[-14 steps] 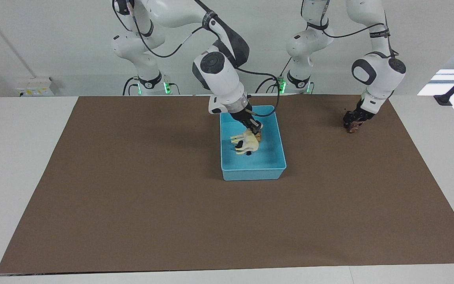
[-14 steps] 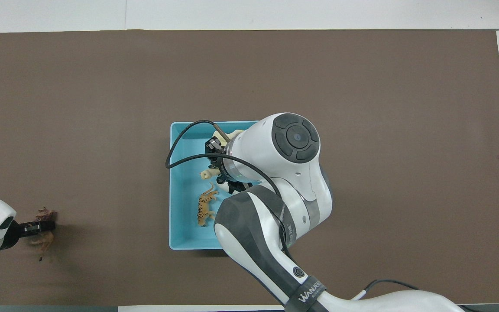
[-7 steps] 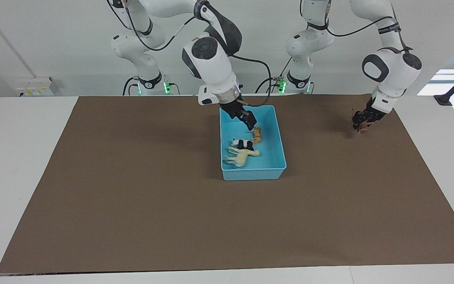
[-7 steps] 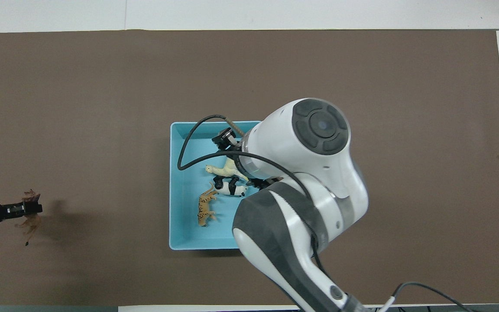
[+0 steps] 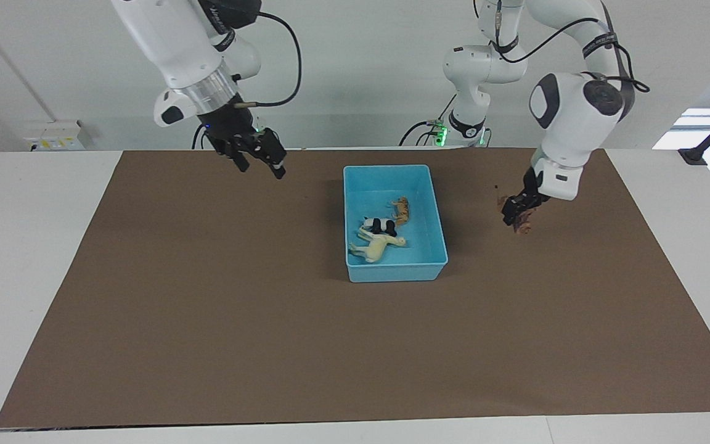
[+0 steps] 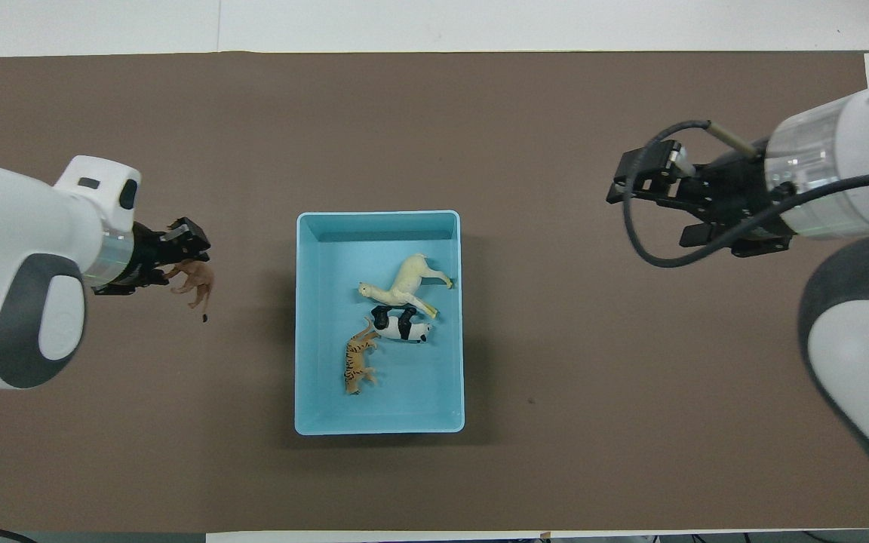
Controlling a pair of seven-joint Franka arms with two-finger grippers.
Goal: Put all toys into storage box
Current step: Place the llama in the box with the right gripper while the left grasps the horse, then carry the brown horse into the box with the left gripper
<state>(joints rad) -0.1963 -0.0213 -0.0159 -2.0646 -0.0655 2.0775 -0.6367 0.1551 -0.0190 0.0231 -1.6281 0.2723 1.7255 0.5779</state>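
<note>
On the counter (image 5: 34, 259), which is white w/ a big flat matte brown mat (image 5: 219, 320) over most of it, sits the storage box (image 5: 438, 243) (image 6: 306, 332): light blue smooth plastic, rectangular, low straight walls, rounded corners. Three toys lie inside, all small moulded plastic animals. Cream horse-like one (image 5: 376, 246) (image 6: 406, 282) is on its side, legs out, in the part of the box farther from the robots. Black-and-white panda (image 5: 378, 226) (image 6: 401, 327) lies touching it, just nearer the robots. Orange-tan striped one (image 5: 401, 211) (image 6: 359, 362) lies slightly apart from the panda, nearest the robots of the three.

Left hand (image 5: 514, 209) (image 6: 185, 249) is up over bare mat toward the left arm's end of the counter, well apart from the box, fingers closed around the light brown figurine (image 5: 521, 221) (image 6: 194, 280), which hangs from them w/ legs dangling down.

Right hand (image 5: 259, 159) (image 6: 649, 188) is raised over the mat toward the right arm's end, black fingers spread apart, holding nothing; a black cable loops off its wrist.
</note>
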